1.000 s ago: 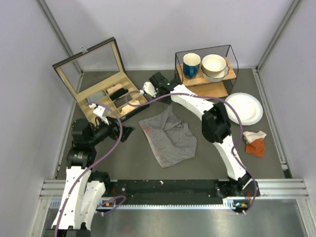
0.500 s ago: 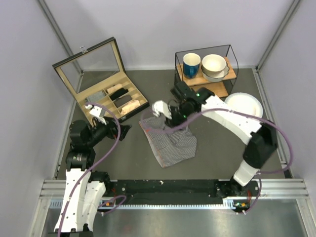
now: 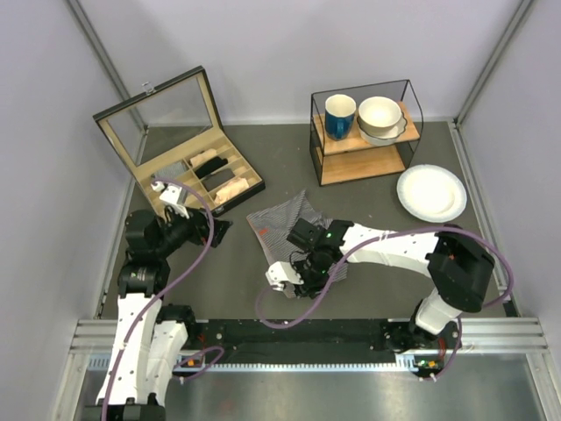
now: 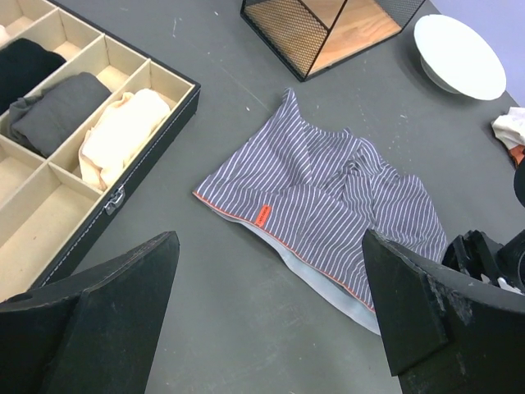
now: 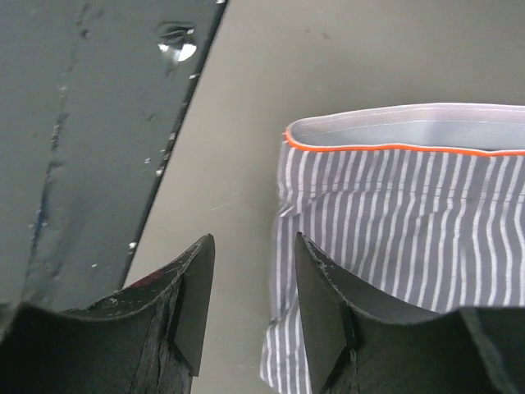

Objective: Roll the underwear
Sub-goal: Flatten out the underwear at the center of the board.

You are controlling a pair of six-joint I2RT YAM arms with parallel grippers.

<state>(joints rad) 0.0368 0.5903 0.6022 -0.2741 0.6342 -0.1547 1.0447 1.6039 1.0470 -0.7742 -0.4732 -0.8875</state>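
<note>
You find the underwear (image 3: 280, 224) lying flat but wrinkled in the middle of the table (image 3: 228, 289). Your right gripper (image 3: 282, 279) is low at the cloth's 7 o'clock corner. Its fingers are a little apart with nothing between them, and the orange-edged hem is just beside one finger. Your left gripper (image 3: 219, 233) hovers at 9 o'clock from the cloth, spread wide and empty.

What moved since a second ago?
The right gripper swung from the wooden box at the back, across the underwear, to its near edge, jaws apart and empty. The left gripper stayed put, wide open. The underwear lies about where it did.
</note>
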